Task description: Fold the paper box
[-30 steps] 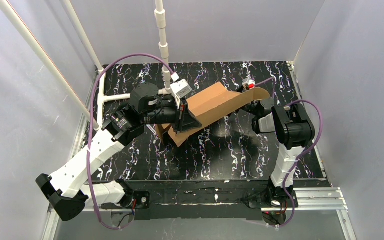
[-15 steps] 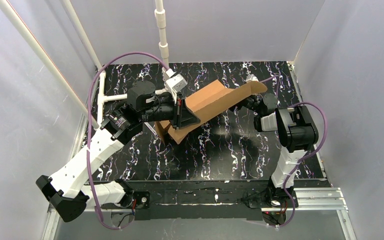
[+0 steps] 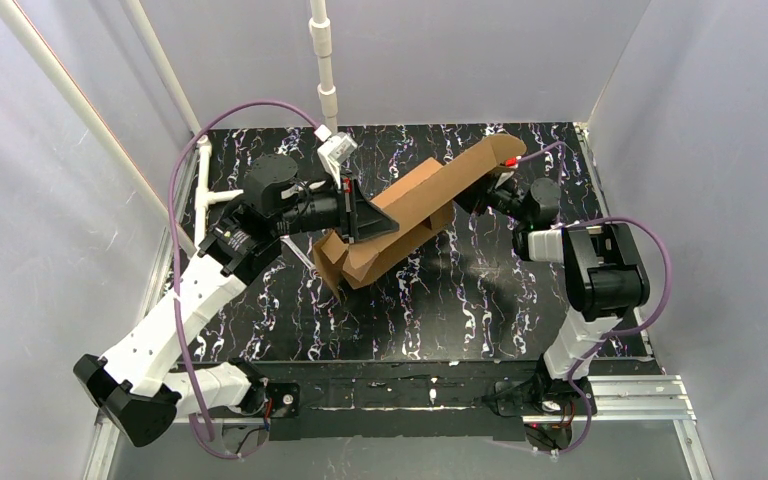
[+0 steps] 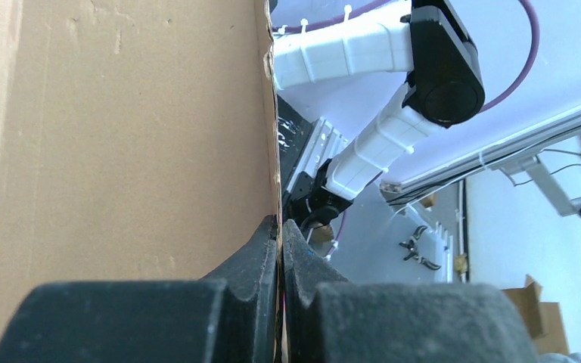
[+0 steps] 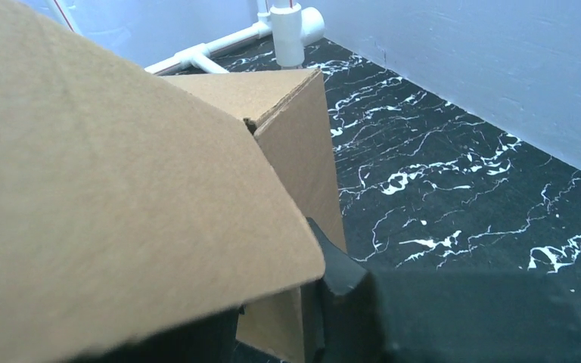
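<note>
Over the middle of the black table [image 3: 460, 300] with white streaks, the paper box [image 3: 410, 205] is held up at a slant. It is brown and only partly folded. Its thick end is seen near the left arm. Whether it touches the table cannot be told. A long flap is stretched away toward the far right.

The left claw [image 3: 365, 218] is pressed tight on a thin edge of the box near the thick end. From the left wrist view, its two dark fingers [image 4: 261, 249] are seen squeezed together, with the edge of the box pinched between them.

The right claw [image 3: 485, 190] is placed at the far end of the long flap, just under it. From the right wrist view, most of the picture is filled by the flap, and one dark finger [image 5: 340, 283] is seen poking out below its corner. The other finger is mostly hidden by the box. Whether the flap is gripped, or the claw is only part way closed beside it, cannot be told.

A white pipe [image 3: 325, 70] is stood up at the back of the table, behind the box.
</note>
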### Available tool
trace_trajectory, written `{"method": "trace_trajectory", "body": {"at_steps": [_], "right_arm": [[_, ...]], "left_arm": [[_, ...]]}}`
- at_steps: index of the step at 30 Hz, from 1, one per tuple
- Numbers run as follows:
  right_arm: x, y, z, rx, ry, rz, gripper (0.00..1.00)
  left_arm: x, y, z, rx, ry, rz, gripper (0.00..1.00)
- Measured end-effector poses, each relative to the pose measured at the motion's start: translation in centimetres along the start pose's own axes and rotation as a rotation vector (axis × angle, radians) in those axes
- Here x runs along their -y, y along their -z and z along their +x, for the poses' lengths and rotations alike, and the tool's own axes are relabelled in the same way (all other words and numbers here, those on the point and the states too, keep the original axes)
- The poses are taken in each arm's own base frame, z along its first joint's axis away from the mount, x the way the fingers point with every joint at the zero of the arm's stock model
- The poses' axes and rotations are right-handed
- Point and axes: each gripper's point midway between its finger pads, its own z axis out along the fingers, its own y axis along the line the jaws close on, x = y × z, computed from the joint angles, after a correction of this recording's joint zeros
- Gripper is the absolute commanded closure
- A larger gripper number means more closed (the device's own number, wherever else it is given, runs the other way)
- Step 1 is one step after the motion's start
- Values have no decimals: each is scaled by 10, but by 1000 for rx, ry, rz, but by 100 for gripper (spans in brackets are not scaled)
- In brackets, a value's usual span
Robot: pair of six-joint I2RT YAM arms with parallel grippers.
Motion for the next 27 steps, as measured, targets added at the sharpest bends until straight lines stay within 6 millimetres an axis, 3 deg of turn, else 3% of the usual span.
{"method": "trace_trajectory", "body": {"at_steps": [7,16,27], "right_arm": [[-2,4,-6,-28,-1,13,79],[-12,27,-2,-192,8,88,83],[-7,81,81,-590,-96,240,82]], "left_arm": [[-4,-2,0,18,121,20,100],[-7,-1,1,55,261,31,100],[-75,-11,39,59,330,-165,100]]}}
